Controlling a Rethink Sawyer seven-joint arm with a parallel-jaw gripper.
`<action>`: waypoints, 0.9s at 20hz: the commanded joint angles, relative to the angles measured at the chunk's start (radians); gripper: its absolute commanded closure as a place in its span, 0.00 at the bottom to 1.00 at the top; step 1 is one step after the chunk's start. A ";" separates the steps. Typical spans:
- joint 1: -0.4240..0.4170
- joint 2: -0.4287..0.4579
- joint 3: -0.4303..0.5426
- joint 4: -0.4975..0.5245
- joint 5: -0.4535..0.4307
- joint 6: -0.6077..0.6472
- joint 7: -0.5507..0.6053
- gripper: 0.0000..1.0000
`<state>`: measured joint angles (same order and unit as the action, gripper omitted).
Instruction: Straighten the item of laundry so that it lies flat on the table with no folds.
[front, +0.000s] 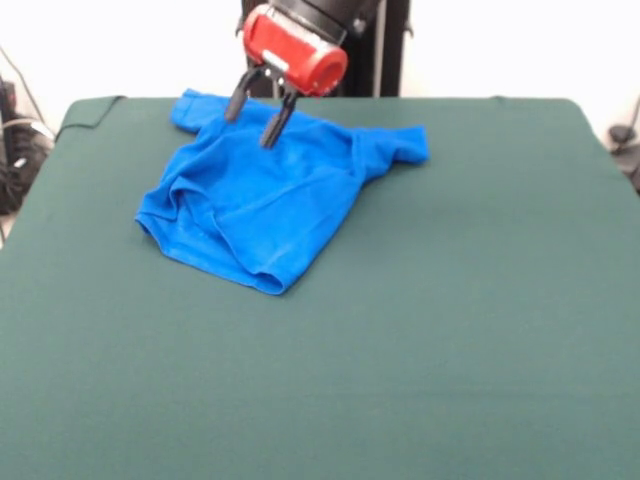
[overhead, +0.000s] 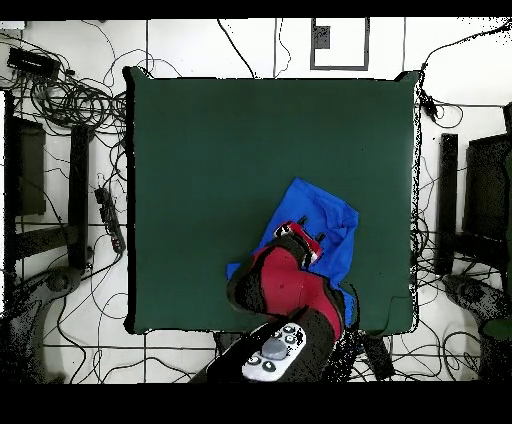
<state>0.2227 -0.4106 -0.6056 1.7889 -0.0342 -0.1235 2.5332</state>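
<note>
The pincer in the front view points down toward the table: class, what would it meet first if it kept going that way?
Most likely the blue T-shirt: the open pincer hangs over its upper part near the collar. How much gap remains is unclear.

One T-shirt (front: 262, 205), one table (front: 450, 330), one tool (front: 258, 118).

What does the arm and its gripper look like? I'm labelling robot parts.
The arm is red with black sections. Its wrist is a glossy red cylinder with a white patch. The gripper has two slim dark fingers. Overhead, a grey-white panel with round buttons sits near the base.
</note>
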 joint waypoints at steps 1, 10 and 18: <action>-0.024 0.050 0.199 -0.148 -0.051 -0.072 0.013 0.00; -0.031 0.143 0.215 -0.176 0.000 -0.136 0.076 0.00; -0.046 0.198 0.243 -0.180 0.029 -0.116 0.099 0.00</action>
<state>0.1892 -0.3148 -0.5246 1.6515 -0.0498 -0.2505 2.5332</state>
